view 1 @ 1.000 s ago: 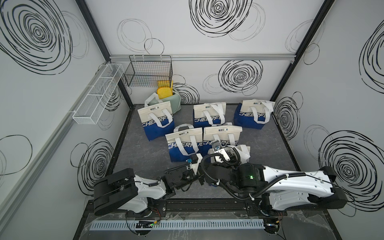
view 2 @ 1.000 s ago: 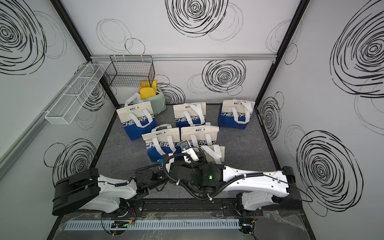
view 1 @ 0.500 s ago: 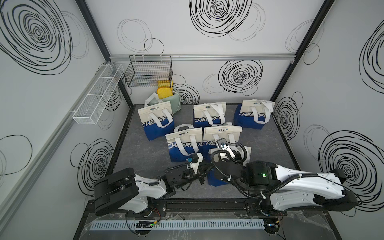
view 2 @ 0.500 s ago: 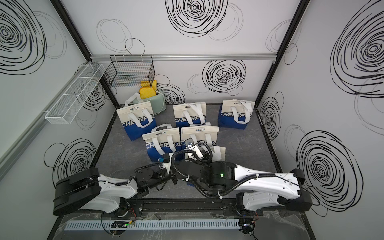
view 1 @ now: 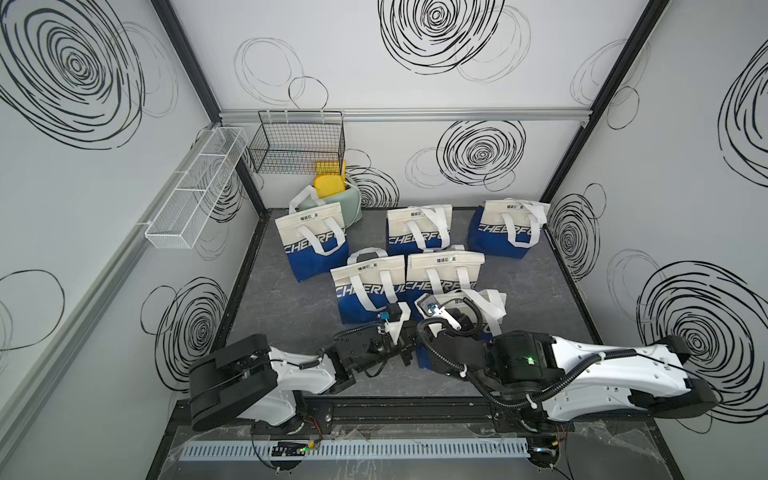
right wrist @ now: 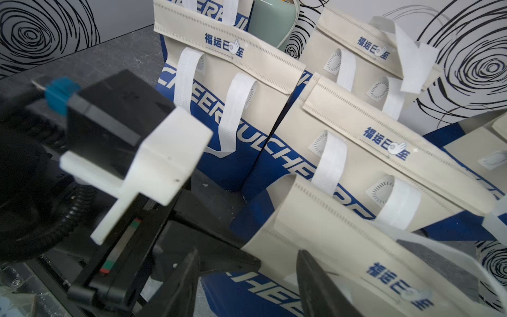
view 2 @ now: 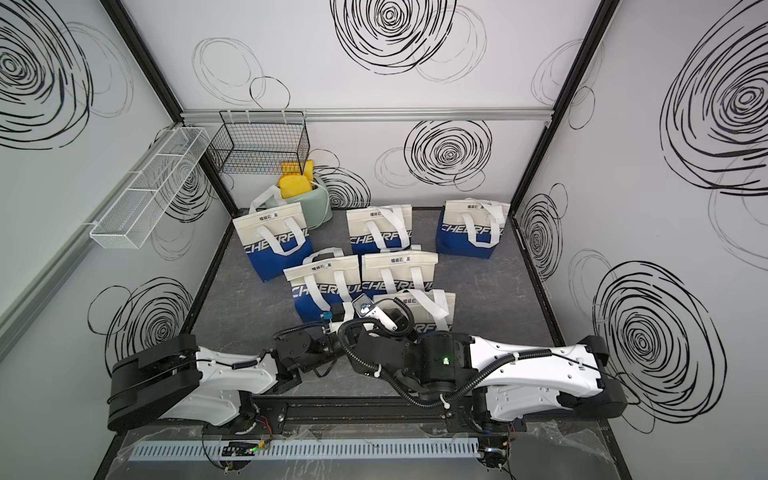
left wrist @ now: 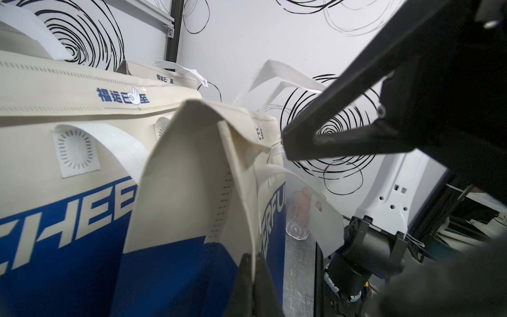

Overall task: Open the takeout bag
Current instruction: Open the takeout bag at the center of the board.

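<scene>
The takeout bag [view 1: 484, 305] [view 2: 432, 307], cream above and blue below with white handles, stands nearest the front among several like it. In the left wrist view my left gripper [left wrist: 253, 256] is shut on the thin cream side edge of this bag [left wrist: 192, 178]. In a top view it reaches in low from the left [view 1: 405, 355]. My right gripper [right wrist: 247, 252] is open. Its two black fingers stand either side of the bag's near top corner [right wrist: 343, 247] and hold nothing. One left finger [right wrist: 219, 255] touches that corner. From above, the right wrist hides the right jaws.
Several identical bags [view 1: 368, 291] [view 1: 444, 270] stand close behind, touching one another. A green bag with yellow items [view 1: 336, 199] sits at the back left. On the walls hang a black wire basket [view 1: 297, 143] and a white mesh shelf [view 1: 195, 195]. Both arms crowd the front edge.
My right gripper has gone from shut to open and drawn back a little from the bag's top. The left gripper stays shut on the bag's edge in the same place.
</scene>
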`<action>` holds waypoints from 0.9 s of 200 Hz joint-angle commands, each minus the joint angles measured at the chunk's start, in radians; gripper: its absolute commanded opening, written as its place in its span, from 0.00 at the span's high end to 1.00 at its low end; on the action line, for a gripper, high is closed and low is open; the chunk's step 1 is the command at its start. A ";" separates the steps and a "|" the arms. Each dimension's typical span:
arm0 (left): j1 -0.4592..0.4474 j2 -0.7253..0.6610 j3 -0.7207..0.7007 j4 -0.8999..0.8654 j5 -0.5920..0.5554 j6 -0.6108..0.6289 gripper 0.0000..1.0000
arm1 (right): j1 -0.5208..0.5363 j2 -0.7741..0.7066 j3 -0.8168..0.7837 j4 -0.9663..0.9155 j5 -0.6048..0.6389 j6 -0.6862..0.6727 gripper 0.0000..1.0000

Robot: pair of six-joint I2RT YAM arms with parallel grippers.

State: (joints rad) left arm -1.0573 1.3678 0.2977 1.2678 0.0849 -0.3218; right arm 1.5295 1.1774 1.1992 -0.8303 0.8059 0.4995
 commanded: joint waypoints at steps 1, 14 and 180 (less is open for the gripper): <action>0.006 -0.010 0.031 0.028 0.018 0.007 1.00 | 0.009 -0.006 0.034 -0.024 0.097 -0.003 0.43; 0.006 -0.013 0.032 0.021 0.020 0.010 1.00 | 0.005 -0.016 0.029 -0.011 0.114 -0.012 0.43; 0.006 -0.018 0.046 0.010 0.033 0.013 1.00 | -0.055 0.027 0.039 -0.067 0.202 0.000 0.53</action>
State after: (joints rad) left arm -1.0573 1.3670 0.3202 1.2285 0.1081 -0.3210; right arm 1.4849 1.1938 1.2106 -0.8635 0.9688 0.4889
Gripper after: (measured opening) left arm 0.053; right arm 0.476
